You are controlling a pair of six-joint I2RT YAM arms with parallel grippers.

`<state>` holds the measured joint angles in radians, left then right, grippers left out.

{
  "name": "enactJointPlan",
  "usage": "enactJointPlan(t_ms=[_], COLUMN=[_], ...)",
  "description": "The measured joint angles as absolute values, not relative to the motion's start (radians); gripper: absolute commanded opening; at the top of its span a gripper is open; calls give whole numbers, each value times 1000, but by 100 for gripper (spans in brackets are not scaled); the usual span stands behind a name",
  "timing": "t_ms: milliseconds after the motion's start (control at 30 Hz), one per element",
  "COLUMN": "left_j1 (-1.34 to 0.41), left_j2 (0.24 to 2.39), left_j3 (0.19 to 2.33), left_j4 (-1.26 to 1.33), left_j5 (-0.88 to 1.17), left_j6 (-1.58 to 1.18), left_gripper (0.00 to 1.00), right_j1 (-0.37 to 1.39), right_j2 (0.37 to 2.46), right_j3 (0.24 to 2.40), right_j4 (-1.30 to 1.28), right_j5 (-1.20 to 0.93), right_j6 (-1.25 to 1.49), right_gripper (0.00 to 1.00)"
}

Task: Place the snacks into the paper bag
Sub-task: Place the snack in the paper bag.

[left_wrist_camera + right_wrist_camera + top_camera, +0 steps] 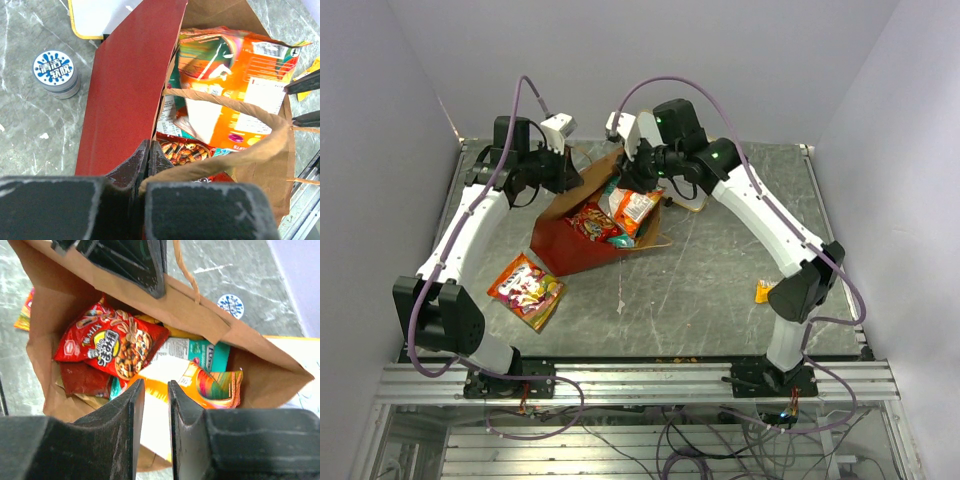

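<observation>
The paper bag (560,247) lies tipped on the table, red outside and brown inside, its mouth facing the arms' grippers. My left gripper (148,152) is shut on the bag's rim (167,95) next to a loop handle (240,152), holding the mouth open. Inside lie an orange chip bag (212,385), a red packet (107,347), a teal pack (200,352) and a maroon pack (82,380). My right gripper (156,390) hovers just over the orange chip bag with its jaws a little apart, open. Two snacks lie outside: a colourful packet (527,290) and a small yellow bar (765,291).
A round tin with a blue and white lid (56,73) stands behind the bag. A white board with a yellow edge (100,20) lies at the back beside it. Side walls close in the table left and right.
</observation>
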<state>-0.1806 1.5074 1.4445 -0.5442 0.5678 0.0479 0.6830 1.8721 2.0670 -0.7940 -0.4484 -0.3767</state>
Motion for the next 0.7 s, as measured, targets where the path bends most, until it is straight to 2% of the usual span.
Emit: enactJointPlan(t_ms=[300, 700], left_j1=[-181, -183], left_j2=[1499, 1486], left_j3=[1436, 1417], left_j4=[-538, -535], left_j5=[568, 569], left_j6=[48, 47], left_gripper=[7, 7], right_j1=[685, 686], right_j2=[1860, 1989], right_j3=[1983, 1968], right_j4=[-831, -826], right_j5=[-327, -364], right_j6=[-401, -381], right_gripper=[18, 10])
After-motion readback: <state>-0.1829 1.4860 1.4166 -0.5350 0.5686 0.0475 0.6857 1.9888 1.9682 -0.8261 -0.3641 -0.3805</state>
